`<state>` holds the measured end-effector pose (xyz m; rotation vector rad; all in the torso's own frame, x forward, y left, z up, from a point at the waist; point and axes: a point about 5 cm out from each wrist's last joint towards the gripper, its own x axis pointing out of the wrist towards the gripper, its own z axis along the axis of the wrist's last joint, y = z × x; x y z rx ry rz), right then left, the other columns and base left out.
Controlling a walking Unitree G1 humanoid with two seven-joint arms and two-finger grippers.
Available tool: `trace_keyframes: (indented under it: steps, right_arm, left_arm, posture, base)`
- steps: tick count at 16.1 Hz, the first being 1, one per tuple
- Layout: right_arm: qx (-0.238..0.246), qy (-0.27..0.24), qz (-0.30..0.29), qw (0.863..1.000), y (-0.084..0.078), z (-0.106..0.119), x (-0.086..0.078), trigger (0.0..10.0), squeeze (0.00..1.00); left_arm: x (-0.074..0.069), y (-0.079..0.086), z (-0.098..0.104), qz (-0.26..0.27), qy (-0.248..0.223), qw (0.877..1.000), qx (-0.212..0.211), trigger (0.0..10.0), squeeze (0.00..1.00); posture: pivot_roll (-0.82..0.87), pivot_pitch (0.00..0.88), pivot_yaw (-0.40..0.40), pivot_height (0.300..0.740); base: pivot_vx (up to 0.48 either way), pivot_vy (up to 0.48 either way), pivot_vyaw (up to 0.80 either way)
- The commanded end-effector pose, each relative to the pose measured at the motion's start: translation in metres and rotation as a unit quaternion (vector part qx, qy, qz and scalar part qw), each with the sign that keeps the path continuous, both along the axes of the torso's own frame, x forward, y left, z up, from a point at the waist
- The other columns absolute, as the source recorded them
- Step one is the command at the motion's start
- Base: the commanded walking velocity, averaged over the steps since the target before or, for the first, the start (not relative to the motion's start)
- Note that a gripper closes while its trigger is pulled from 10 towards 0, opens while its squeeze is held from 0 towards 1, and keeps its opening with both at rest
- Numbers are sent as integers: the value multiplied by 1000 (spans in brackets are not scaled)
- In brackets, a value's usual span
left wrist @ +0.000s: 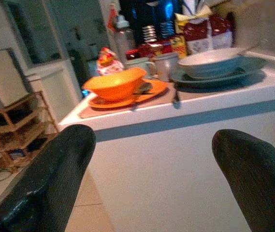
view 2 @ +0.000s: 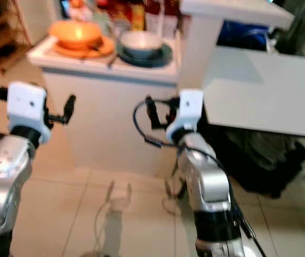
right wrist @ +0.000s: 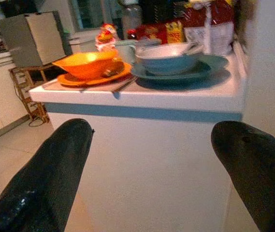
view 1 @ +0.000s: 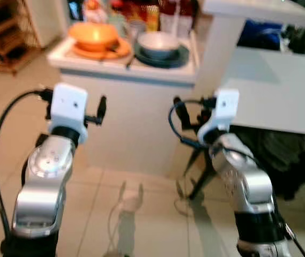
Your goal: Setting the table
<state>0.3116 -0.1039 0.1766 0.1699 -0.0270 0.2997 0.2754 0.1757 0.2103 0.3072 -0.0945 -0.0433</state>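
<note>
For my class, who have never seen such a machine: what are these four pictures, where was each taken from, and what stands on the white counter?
It is a two-armed robot. Two pictures come from its head, looking down at its silver arms; two come from wrist cameras, looking between black fingers. The left gripper and right gripper are open, raised before a white counter, holding nothing. On the counter stand an orange bowl on an orange plate and a grey-blue bowl on a dark plate. Packets and bottles stand behind.

Packages (left wrist: 202,26) behind the blue bowl (left wrist: 209,62) are too blurred to identify.
</note>
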Motion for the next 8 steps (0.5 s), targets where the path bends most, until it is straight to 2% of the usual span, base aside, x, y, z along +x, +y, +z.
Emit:
trace_keyframes:
  steps: [1, 8]
  right_arm:
    - [-12, 1, -18, 1000, -9, 0, 3, 10000, 0]
    - [-18, -9, -62, 998, -19, 5, 5, 10000, 0]
  left_arm:
    - [1, -8, 5, -17, -6, 1000, -1, 10000, 0]
    - [1, -13, 3, -33, 2, 999, 2, 10000, 0]
  posture:
    - [88, 0, -26, 740]
    - [81, 12, -14, 740]
  base:
    - [480, 0, 0]
    - [480, 0, 0]
